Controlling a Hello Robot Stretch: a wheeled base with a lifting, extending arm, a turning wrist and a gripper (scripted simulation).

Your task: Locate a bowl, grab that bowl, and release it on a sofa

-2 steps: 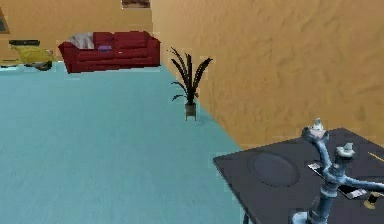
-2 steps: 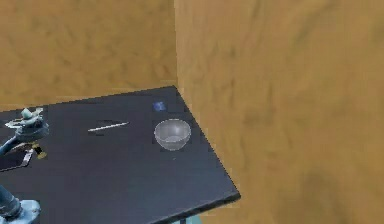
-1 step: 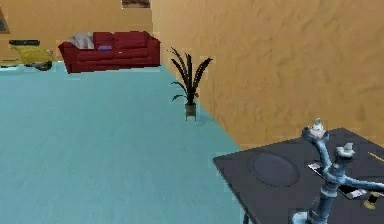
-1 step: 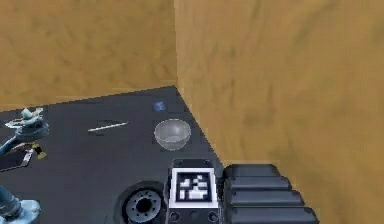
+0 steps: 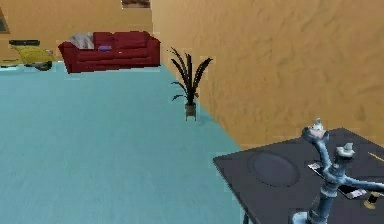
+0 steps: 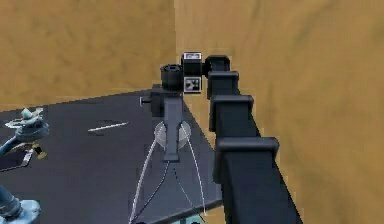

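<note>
A red sofa (image 5: 110,50) stands against the far wall at the forward view's upper left, with a pale cushion-like thing on its left seat. On the dark table (image 5: 270,195) at the lower right lies a dark round dish shape (image 5: 276,168), possibly a bowl. In the arm side view the dark arm (image 6: 240,140) rises from the bottom edge, with two white marker squares (image 6: 192,60) at its end. The gripper (image 6: 168,205) hangs left of them, its thin fingers (image 6: 145,190) reaching down over the dark tabletop (image 6: 90,160). I cannot tell whether it holds anything.
A pale blue candelabra-like stand (image 5: 325,180) rises on the table, showing again as a pale blue stand (image 6: 25,125). A thin white utensil (image 6: 107,127) lies on the tabletop. A potted plant (image 5: 189,82) stands by the orange wall (image 5: 300,60). A yellow scooter-like thing (image 5: 28,55) is beside the sofa. Teal floor (image 5: 100,140) lies between.
</note>
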